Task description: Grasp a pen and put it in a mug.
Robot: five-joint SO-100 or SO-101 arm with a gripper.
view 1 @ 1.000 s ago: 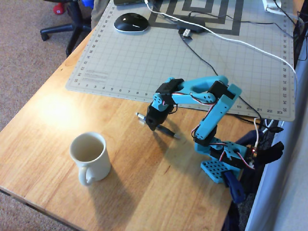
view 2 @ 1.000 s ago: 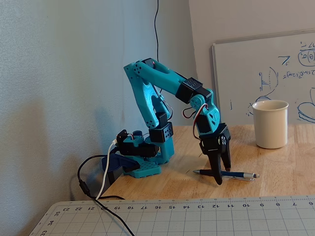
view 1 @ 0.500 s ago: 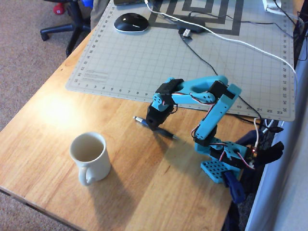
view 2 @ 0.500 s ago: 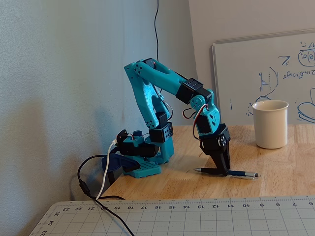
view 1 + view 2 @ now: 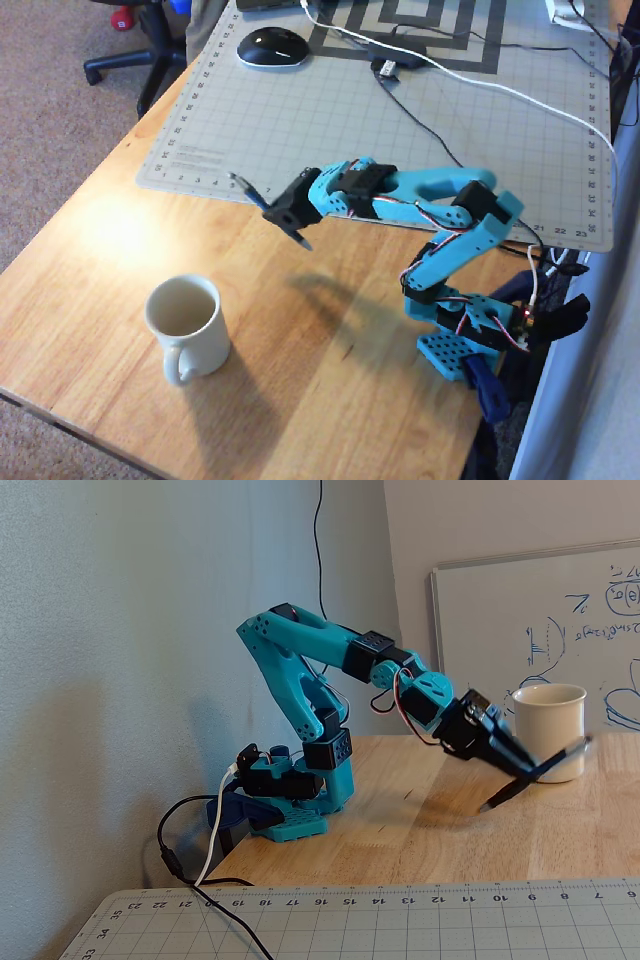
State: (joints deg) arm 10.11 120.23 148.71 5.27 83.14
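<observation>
We see black two-finger gripper (image 5: 281, 213) (image 5: 518, 770) clamped on thin dark blue-black pen (image 5: 252, 190) (image 5: 548, 766) | pen tilted, clear of wooden table (image 5: 330, 380) | cream-white ceramic mug (image 5: 186, 325) (image 5: 549, 732) upright, apart

One pen (image 5: 270, 209), one mug (image 5: 187, 325), one computer mouse (image 5: 271, 46), one cutting mat (image 5: 400, 140), one whiteboard (image 5: 540, 630).

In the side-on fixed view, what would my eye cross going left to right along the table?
White cable → arm's teal base → end effector holding the pen → mug, which the pen's far end overlaps.
</observation>
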